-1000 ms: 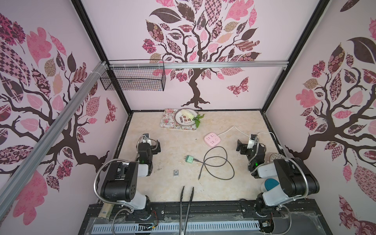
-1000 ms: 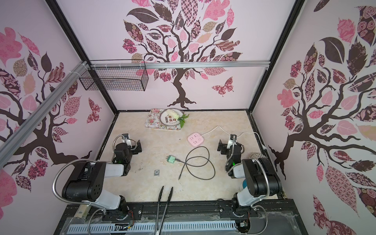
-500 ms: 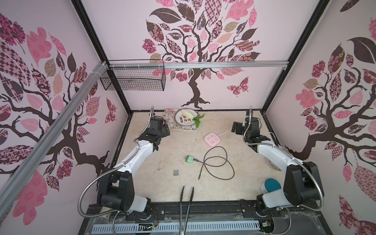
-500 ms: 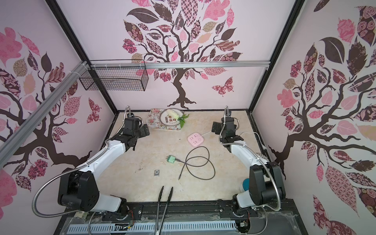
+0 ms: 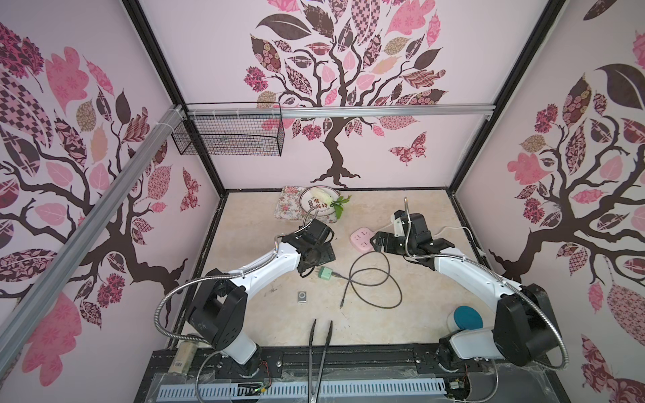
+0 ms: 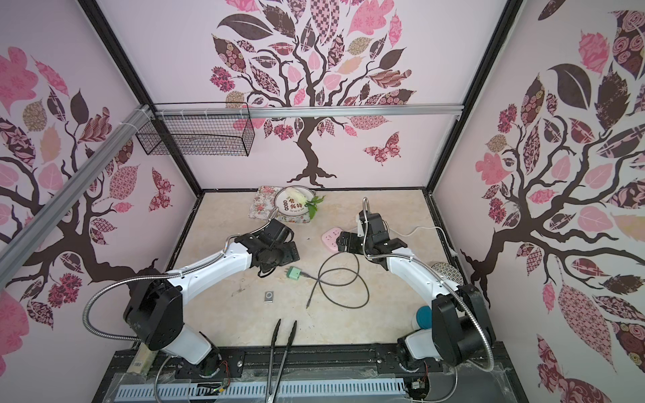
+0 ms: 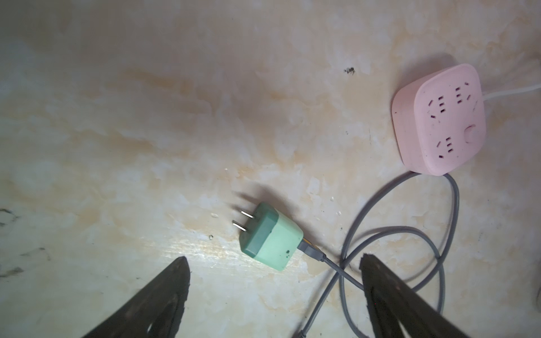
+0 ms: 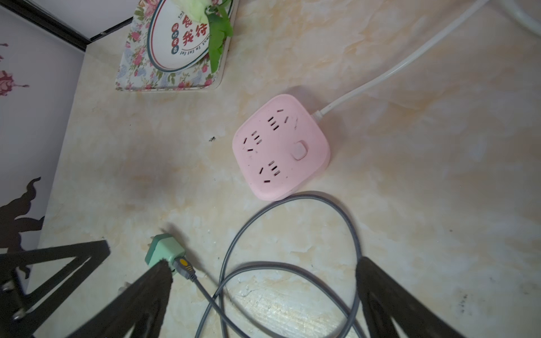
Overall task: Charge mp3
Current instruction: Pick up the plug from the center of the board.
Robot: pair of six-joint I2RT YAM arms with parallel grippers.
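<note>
Reaching stage, at the opening of the task; nothing gripped, nothing connected.

- mp3 (image 5: 303, 297): small silver-grey square, flat on the worktop (image 5: 424, 213) toward the near edge. It is apart from all else and has no lead in it. Shows in both top views, in neither wrist view.
- Charger plug (image 7: 270, 237): mint-green, on its side, prongs bare. A grey cable (image 5: 373, 279) is attached and looped beside it. The cable's free end (image 5: 342, 306) lies loose, near the mp3 but not touching.
- Power strip (image 8: 281, 146): pink, sockets up and vacant.
- Left claw (image 7: 273, 257): spread wide and empty, poised just short of the charger plug.
- Right claw (image 8: 263, 262): spread wide and empty, above the cable loop near the power strip.

Judged next: the left claw lowers and closes across the plug's flat sides, leaving the prongs clear for a socket. The free cable end has yet to be mated to the mp3, likely a fine job on so small a thing.
</note>
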